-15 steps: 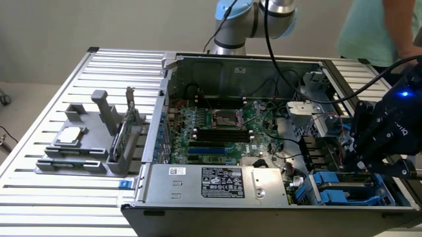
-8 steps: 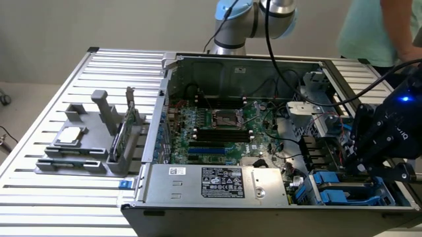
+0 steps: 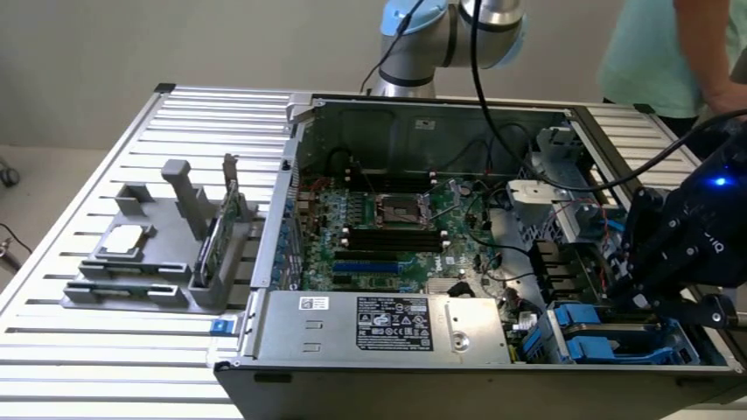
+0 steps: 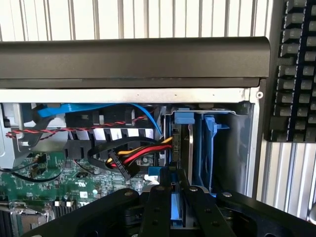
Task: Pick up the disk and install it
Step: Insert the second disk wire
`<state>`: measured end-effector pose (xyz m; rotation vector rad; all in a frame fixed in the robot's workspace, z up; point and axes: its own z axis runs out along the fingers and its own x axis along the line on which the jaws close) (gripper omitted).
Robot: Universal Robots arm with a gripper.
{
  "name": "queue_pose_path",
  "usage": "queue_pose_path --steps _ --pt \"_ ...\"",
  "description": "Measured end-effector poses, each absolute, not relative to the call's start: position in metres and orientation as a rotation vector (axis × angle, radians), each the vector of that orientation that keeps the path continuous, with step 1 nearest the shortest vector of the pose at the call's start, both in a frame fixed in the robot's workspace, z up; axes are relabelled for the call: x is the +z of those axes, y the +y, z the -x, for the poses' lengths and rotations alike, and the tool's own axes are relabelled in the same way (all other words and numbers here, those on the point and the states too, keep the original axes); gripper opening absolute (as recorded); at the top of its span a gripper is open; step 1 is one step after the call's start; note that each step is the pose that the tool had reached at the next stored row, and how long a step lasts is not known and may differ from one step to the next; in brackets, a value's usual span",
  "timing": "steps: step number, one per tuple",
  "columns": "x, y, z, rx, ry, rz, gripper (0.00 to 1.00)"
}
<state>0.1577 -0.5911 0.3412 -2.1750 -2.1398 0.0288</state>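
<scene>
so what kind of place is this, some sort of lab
Probably a robotics lab or test bench for computer assembly. An open desktop computer case lies on a slatted metal table, a grey fixture beside it holds loose parts, and the arm's hand works at the blue drive bay.

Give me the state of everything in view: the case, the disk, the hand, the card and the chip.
Computer case: lying flat, side open.
Disk: on edge in the bay, gripped.
Hand: closed on the disk.
Green card: upright in grey holder.
Processor chip: flat on the holder.
</scene>
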Motion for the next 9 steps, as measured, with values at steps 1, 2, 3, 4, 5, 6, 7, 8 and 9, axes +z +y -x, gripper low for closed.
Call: queue_pose_path --steps 1,2,3,4,5,6,7,8,9 --pt "0.3405 -0.5913 -0.1577 0.026 -2.139 2.174 0.16" --pt "0.3401 -0.5915 -0.1578 0.023 -2.138 2.172 0.16" --pt "0.3397 -0.5918 -0.1578 0.022 -2.137 2.171 0.16" --pt "0.3394 -0.5922 -0.1578 0.02 -2.136 2.17 0.16" --pt "0.339 -0.5926 -0.1578 0.017 -2.135 2.169 0.16" --pt "0.3387 -0.5931 -0.1578 0.015 -2.134 2.168 0.16" --pt "0.3385 -0.5935 -0.1578 0.013 -2.133 2.167 0.16" --pt "0.3383 -0.594 -0.1579 0.012 -2.133 2.166 0.16" --pt "0.338 -0.5944 -0.1579 0.011 -2.132 2.166 0.16"
